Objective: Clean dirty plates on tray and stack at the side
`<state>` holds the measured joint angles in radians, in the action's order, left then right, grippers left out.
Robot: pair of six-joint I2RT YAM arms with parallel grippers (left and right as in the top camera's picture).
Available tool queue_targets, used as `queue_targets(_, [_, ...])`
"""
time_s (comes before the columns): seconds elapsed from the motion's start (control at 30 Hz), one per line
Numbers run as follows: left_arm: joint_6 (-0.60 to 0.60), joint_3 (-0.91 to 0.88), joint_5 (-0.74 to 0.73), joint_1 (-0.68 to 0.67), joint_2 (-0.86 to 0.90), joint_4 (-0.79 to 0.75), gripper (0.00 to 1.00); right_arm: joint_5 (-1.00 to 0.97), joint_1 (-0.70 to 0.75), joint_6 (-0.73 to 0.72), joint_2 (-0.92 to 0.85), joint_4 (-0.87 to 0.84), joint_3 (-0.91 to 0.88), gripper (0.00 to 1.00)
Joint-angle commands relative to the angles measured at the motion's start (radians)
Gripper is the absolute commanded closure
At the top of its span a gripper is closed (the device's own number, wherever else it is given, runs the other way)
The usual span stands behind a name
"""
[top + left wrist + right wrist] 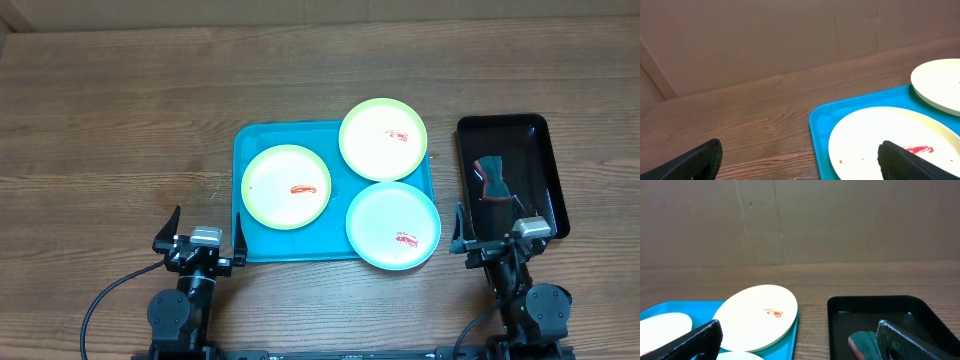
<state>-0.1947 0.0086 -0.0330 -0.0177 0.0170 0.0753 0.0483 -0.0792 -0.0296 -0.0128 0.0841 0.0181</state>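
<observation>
The turquoise tray (237,160) lies mid-table with three plates on it. One yellow-green plate (286,186) is at its left, another yellow-green plate (383,138) overhangs the far right corner, and the light blue plate (393,225) overhangs the near right corner. Each has a red smear. My left gripper (206,232) is open and empty, just left of the tray's near left corner. My right gripper (490,222) is open and empty at the near end of a black tray. In the left wrist view the left plate (875,135) is off to the right, partly behind the right jaw.
A narrow black tray (545,130) stands to the right and holds a dark green and red cloth or sponge (491,180). It also shows in the right wrist view (865,305), beside the far yellow-green plate (757,312). Bare wooden tabletop lies left of the turquoise tray.
</observation>
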Motion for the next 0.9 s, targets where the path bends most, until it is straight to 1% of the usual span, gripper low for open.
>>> queue_targets(0.0, [-0.014,-0.004,-0.012,0.006,-0.013,0.0,0.0,-0.002,-0.005,-0.001,0.01,-0.003,-0.01,0.0])
queue_targets(0.87, [-0.014,-0.004,-0.012,0.006,-0.013,0.0,0.0,-0.002,-0.005,-0.001,0.01,-0.003,-0.01,0.0])
